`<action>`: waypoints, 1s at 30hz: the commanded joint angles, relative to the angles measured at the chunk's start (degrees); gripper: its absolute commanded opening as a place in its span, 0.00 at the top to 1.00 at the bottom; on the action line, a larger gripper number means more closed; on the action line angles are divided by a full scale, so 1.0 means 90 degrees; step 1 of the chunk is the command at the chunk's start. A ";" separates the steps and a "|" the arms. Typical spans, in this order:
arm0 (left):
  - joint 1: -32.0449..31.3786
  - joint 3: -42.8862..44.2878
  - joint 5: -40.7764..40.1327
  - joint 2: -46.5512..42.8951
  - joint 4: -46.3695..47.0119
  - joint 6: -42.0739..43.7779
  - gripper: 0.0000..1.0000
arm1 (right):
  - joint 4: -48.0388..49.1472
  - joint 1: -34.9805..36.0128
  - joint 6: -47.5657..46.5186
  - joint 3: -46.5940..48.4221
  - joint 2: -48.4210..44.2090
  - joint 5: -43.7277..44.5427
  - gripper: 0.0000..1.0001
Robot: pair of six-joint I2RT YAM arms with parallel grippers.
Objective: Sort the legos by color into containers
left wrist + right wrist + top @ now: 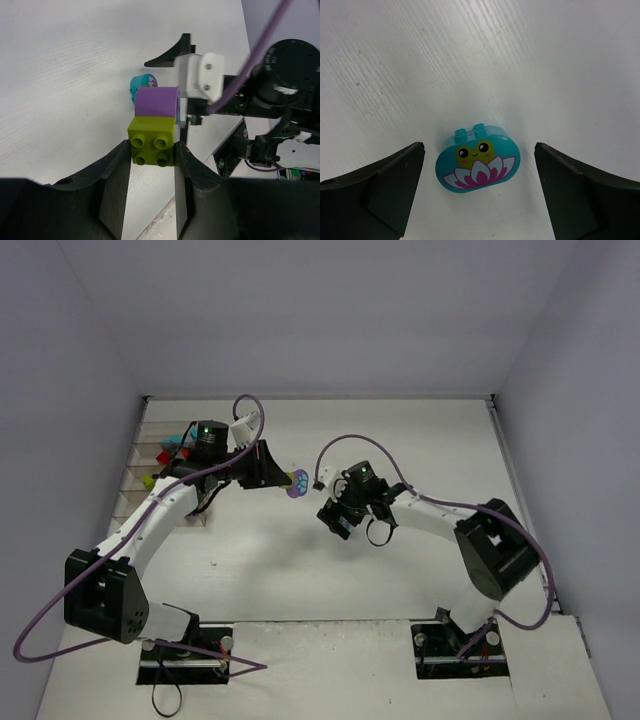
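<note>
Lime green lego [152, 145] with a purple lego [156, 102] joined to it, pinched in the left gripper [152, 150]. Cyan frog-print lego [478, 164] sits on the white table [395, 60] between the right gripper [479, 147] fingers, spread wide, not touching. Clear containers [140, 475] at far left, probably holding red, cyan and lime pieces.

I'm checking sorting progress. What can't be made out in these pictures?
- Top view: the row of clear plastic bins is partly covered by the left arm; bricks inside too small to count.
- Left wrist view: the cyan rounded brick is mostly hidden behind the purple brick atop the lime green brick.
</note>
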 commanded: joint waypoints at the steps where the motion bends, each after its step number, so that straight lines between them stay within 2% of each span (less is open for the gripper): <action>1: 0.0062 0.0148 0.0150 -0.0072 0.0169 0.0144 1.00 | 0.0428 0.0030 -0.0338 0.0025 -0.1159 -0.0376 0.10; 7: 0.0062 0.0304 0.0374 -0.0014 0.0101 0.0232 1.00 | 0.0595 0.0050 -0.0612 0.0043 -0.2216 -0.0914 0.04; 10: 0.0052 0.0441 0.0540 0.0064 -0.0016 0.0291 1.00 | 0.0469 0.0098 -0.0690 0.0278 -0.2354 -0.1236 0.04; 25: -0.0114 0.0754 0.0834 -0.0013 -0.0309 0.0281 1.00 | 0.0039 0.0626 -0.1218 0.1322 -0.1681 -0.1482 0.04; 30: -0.0163 0.0725 0.0805 -0.0033 -0.0329 0.0271 1.00 | 0.0068 0.0714 -0.1335 0.1479 -0.1417 -0.1364 0.07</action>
